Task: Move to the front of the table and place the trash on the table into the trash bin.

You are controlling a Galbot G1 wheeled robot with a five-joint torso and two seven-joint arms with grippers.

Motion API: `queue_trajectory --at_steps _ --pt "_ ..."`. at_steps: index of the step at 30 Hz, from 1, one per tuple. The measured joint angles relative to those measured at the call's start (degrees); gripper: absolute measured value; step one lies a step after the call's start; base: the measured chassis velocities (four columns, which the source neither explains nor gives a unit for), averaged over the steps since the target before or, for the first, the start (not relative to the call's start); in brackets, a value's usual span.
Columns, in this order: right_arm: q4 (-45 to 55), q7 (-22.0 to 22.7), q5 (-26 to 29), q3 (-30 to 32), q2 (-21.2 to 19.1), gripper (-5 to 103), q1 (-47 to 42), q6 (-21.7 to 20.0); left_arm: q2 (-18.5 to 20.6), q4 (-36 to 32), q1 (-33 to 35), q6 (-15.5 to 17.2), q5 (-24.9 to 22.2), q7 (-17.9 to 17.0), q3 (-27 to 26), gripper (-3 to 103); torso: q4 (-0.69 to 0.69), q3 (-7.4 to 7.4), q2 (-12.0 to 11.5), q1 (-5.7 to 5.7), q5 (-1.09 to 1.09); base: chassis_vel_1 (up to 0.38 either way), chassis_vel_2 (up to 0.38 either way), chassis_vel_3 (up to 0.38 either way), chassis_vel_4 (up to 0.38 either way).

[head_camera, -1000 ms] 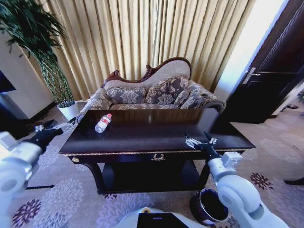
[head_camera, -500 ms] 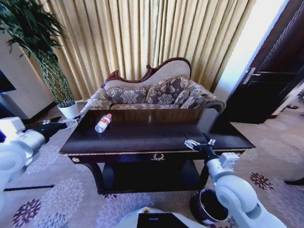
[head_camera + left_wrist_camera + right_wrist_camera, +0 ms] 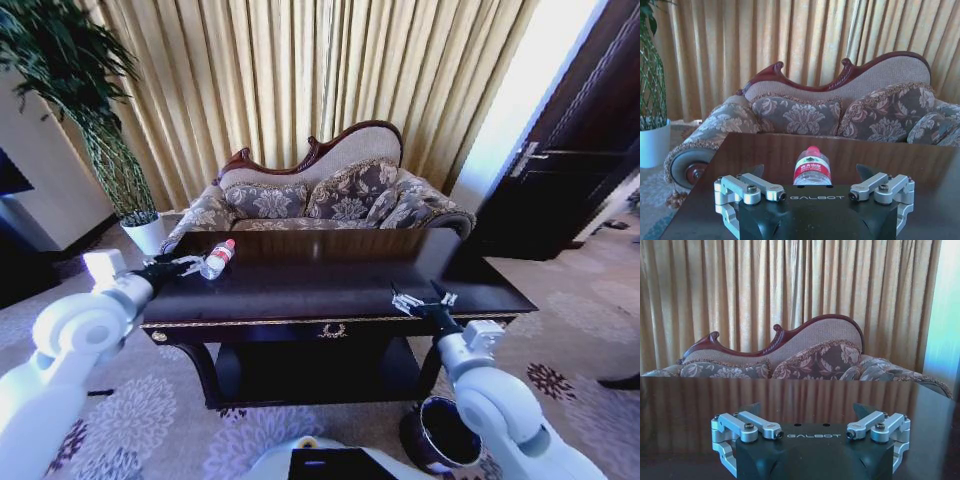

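Reaching in at the head view's left-centre, the left gripper [image 3: 190,265] stands wide open just short of the bottle [image 3: 217,258], lined up to straddle it; the right gripper [image 3: 421,297] waits open lower right over the table [image 3: 330,285].

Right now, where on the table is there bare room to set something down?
The table is bare between the bottle near its left rear corner and the right gripper at the front right edge. It is crowded only at the left end, where the open left gripper lines up on the bottle.
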Motion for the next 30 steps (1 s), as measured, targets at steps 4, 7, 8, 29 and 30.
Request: queue_trajectory --at_steps 4,7,8,29,30 --pt "-0.44 -0.02 -0.04 0.03 -0.01 100 0.05 0.22 0.34 3.06 -1.66 -0.04 0.22 1.74 0.92 100 0.0 0.0 0.0 0.0 0.0 0.0 0.0 0.0 0.0" --pt "-0.44 -0.04 -0.04 0.07 -0.01 100 0.05 0.24 0.66 5.03 -3.04 -0.06 0.28 2.5 1.99 100 0.0 0.0 0.01 0.0 0.01 0.0 0.0 0.0 0.0" --pt "-0.44 -0.04 -0.04 0.07 0.01 100 0.05 0.24 0.74 6.19 -4.02 -0.06 0.29 2.8 2.88 100 0.0 0.0 0.0 0.0 -0.01 0.0 0.0 0.0 0.0" --pt "0.9 -0.04 1.2 1.21 -0.31 100 0.26 0.37 -0.81 14.33 -13.22 -0.11 3.15 4.21 13.5 100 0.0 0.0 0.0 0.0 0.0 0.0 0.0 0.0 0.0" --pt "0.93 -0.04 1.43 1.34 -0.4 100 0.4 0.37 -0.92 14.73 -13.59 -0.11 3.42 4.35 13.98 100 0.0 0.0 0.0 -0.01 0.0 0.0 0.0 0.0 0.0"
